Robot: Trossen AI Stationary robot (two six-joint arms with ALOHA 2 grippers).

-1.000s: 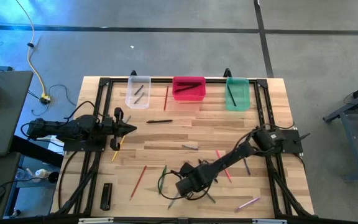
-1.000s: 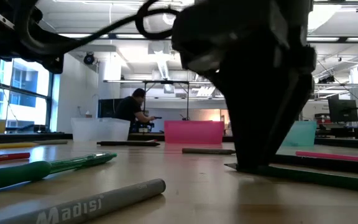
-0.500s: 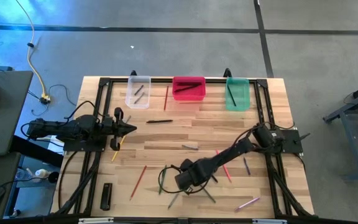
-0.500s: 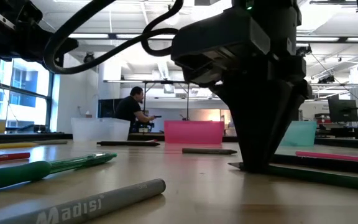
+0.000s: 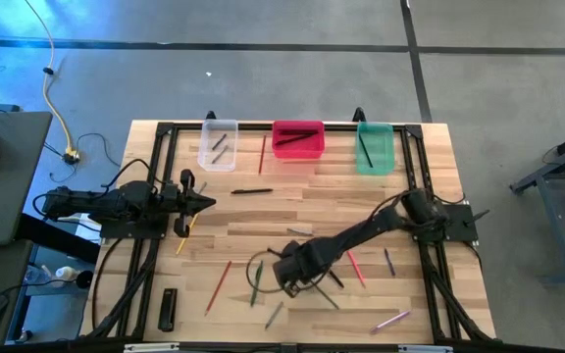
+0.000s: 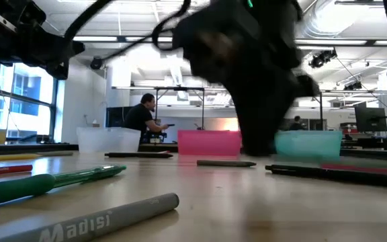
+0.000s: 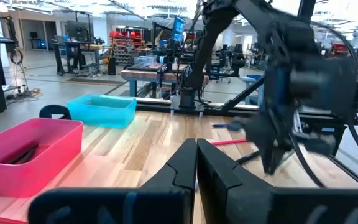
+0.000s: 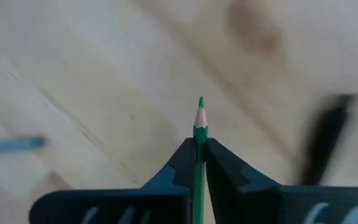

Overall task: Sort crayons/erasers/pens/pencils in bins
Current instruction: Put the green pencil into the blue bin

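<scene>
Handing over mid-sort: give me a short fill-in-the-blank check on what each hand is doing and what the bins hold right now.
1. The right hand is shut on a ____ pencil.
2. The left hand waits, fingers ____, at the table's left side.
3. The pink-red bin sits between the clear bin and the ____ bin.

Missing words: green; shut; green

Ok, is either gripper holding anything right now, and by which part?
The right gripper is shut on a green pencil, just behind its sharpened tip. The left gripper is shut on nothing.
</scene>
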